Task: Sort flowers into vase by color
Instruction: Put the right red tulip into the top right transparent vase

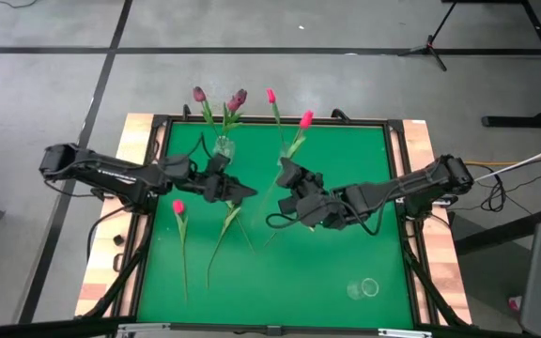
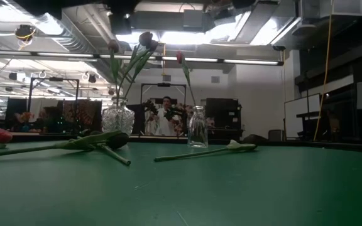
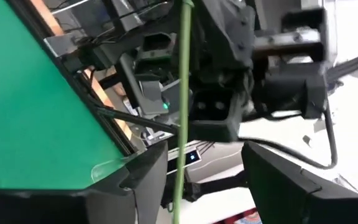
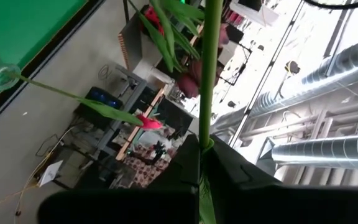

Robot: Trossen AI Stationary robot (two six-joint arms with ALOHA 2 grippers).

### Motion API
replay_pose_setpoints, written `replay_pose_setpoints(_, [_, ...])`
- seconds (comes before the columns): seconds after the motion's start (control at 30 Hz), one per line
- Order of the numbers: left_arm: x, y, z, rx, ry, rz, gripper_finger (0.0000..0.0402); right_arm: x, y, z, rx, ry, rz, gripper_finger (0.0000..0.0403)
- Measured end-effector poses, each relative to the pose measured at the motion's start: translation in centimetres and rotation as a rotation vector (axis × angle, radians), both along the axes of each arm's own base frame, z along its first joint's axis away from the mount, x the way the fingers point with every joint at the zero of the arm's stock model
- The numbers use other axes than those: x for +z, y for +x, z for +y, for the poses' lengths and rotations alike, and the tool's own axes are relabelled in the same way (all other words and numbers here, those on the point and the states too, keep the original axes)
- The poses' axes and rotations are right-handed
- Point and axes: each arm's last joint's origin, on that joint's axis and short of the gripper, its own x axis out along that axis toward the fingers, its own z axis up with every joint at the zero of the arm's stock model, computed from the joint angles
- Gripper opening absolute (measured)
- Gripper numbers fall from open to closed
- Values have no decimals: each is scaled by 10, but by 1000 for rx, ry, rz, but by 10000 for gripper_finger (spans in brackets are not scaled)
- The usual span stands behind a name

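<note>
Two vases already hold flowers in the high view: dark heads in the round vase (image 1: 223,146), a pink one (image 1: 305,119) beside it; four flowers (image 1: 178,207) lie on the green surface (image 1: 346,169), so sorting looks about half done. Low view: narrow vase (image 2: 197,127) upright, stems lying in front. Left wrist view: left claw (image 3: 204,180) apart around a stem (image 3: 181,93). Right wrist view: right claw (image 4: 201,163) clamped on a green stem (image 4: 211,68).
</note>
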Motion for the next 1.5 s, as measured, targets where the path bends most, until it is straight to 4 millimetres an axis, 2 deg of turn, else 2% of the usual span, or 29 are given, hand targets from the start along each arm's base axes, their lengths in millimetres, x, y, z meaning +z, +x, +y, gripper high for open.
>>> replay_pose_setpoints(0.3, [1,14,-15,-30,-24,-21,207,-3,2,2,33,13,9,9])
replay_pose_setpoints(0.57, [5,32,-18,-46,16,-14,207,1,3,2,30,5,-14,9])
replay_pose_setpoints(0.73, [5,33,-19,-70,29,-15,207,1,3,2,16,-12,2,9])
replay_pose_setpoints(0.9, [13,27,-19,-115,54,-55,207,0,2,2,10,-15,4,9])
replay_pose_setpoints(1.1, [25,18,-7,-82,70,-100,207,0,0,12,41,-19,12,9])
replay_pose_setpoints(1.3, [12,25,0,33,51,-9,207,0,-1,16,69,-12,9,9])
replay_pose_setpoints(1.5, [7,33,-1,17,7,-24,207,0,1,17,128,20,8,9])
